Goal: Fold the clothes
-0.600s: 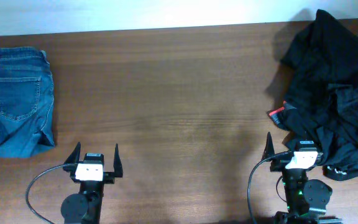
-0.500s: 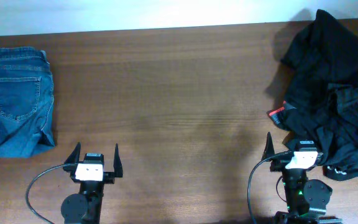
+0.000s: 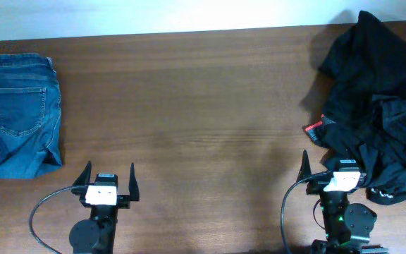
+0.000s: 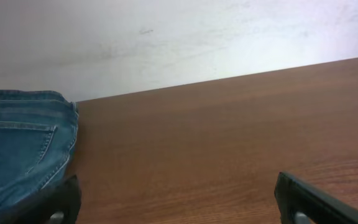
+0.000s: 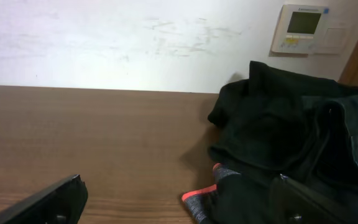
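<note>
Several black clothes lie tangled in one heap at the right end of the table, just ahead of the right gripper. A pinch into the mound would likely lift more than one piece at once, or drag the lot toward the right edge, where it runs out of the overhead view. Both grippers stand with fingers spread wide and empty, the left gripper well apart from the heap and nearer the folded blue jeans. Cloth looks soft, matte, deeply creased, nothing laid flat; a grey band edged in red pokes out at the heap's near-left side.
</note>
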